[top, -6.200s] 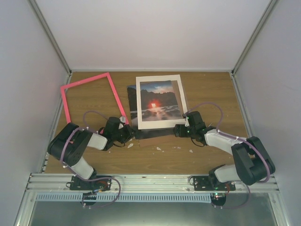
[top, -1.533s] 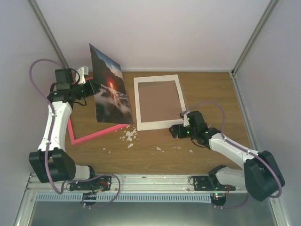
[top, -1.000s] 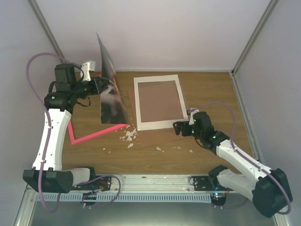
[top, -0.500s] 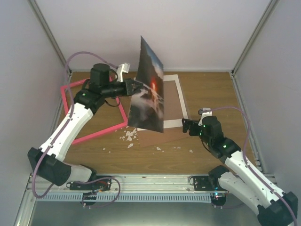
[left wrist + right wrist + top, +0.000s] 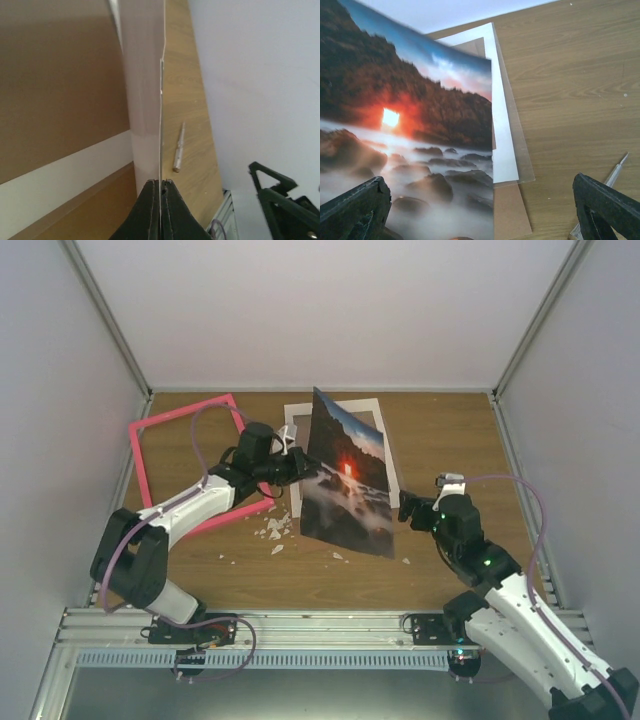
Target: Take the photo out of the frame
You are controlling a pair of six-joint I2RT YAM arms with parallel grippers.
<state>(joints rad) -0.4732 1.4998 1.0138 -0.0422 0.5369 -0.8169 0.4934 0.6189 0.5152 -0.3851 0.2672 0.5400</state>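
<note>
The counter (image 5: 450, 430) carries everything. The frame (image 5: 180, 412) lies flat behind my left hand (image 5: 297, 466), under its forearm and apart from the photo (image 5: 345, 475), so the removal itself looks done. The white mat board (image 5: 384, 435) lies below and beyond that hand. The photo stands on edge ahead of the left hand, which is clenched on one thin margin only. I judge it could bow, slip or crease. My right hand (image 5: 407, 511), spread wide and holding nothing, sits just beside the print and could knock it.
</note>
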